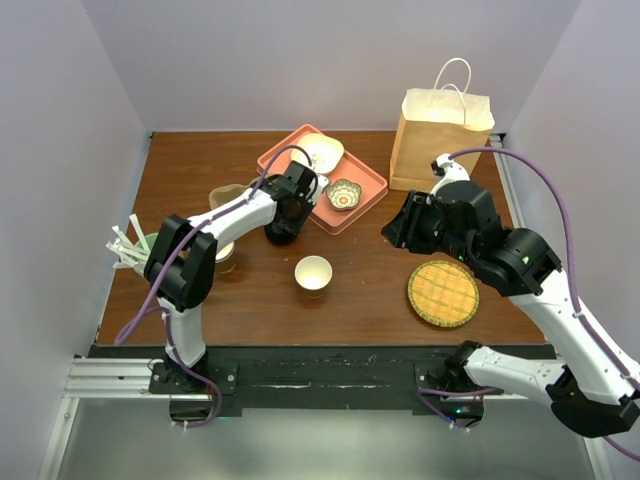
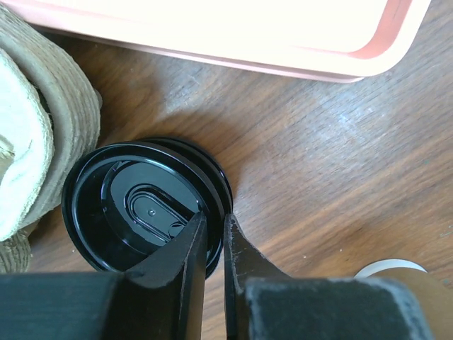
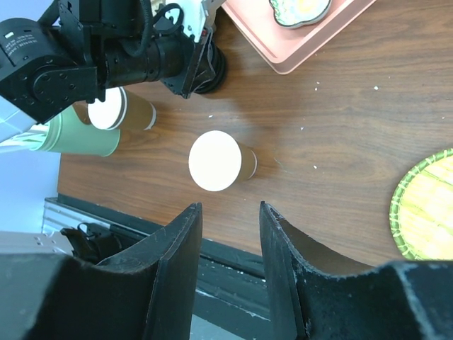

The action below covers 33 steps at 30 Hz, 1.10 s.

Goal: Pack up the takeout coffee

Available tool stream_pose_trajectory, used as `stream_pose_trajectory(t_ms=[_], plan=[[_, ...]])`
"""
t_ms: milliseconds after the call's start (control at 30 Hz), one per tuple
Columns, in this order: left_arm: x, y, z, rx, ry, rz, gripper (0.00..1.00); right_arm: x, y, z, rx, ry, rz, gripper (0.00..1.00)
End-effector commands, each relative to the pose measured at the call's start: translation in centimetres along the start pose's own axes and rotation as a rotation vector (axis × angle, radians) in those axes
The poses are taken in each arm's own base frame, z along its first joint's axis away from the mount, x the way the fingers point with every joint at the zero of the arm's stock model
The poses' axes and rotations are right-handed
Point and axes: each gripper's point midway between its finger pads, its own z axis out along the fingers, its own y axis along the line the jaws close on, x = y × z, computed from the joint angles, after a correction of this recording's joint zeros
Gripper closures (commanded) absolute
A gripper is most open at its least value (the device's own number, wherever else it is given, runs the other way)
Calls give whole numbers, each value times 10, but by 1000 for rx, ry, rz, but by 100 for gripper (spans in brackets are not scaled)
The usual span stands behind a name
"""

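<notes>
Wooden worktop [image 1: 380, 290] beside the pink tray [image 2: 318, 60] is occupied by a small stack of black cup lids, which is pinched at its lid rim by the narrow left tool [image 2: 214, 221] and should be lifted straight up, while the right tool [image 3: 230, 207] is held parted and empty.

Desk [image 1: 380, 290]: dark brown wood grain. Lying directly on it:
- stacked black lids, no cup, beneath the left hand [image 2: 214, 221];
- pink tray [image 1: 368, 183], just beyond that hand;
- pulp cup carrier [image 2: 42, 142], just beside the lids, on the hand's left;
- lidless paper cup [image 1: 313, 272], cream inside, between the two hands, nearer the arm bases;
- second open cup [image 3: 117, 113] and green cup [image 3: 78, 134], side by side, well left of the left hand;
- woven round mat [image 1: 443, 293], near side of the right hand [image 1: 390, 232];
- brown paper bag [image 1: 440, 135], upright, beyond the right hand.
</notes>
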Motion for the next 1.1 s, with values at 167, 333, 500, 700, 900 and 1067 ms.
stream_pose_trajectory(t_ms=[167, 333, 500, 700, 900, 1067], plan=[[-28, -2, -30, 21, -60, -16, 93, -4, 5, 3, -20, -14, -28, 57], [-47, -19, -62, 129, -130, -74, 93, -11, 26, 6, -143, -41, -134, 54], [-66, -55, -113, 358, -235, -133, 94, -34, 46, -15, -288, -181, -314, 53], [-79, -109, -190, 751, -383, -177, 95, -41, 61, -25, -365, -229, -172, 53], [-79, -134, -270, 1057, -506, -201, 94, -26, 63, -27, -461, -256, -245, 53], [-79, -132, -328, 1267, -640, -298, 93, -33, 77, -51, -600, -376, -280, 54]])
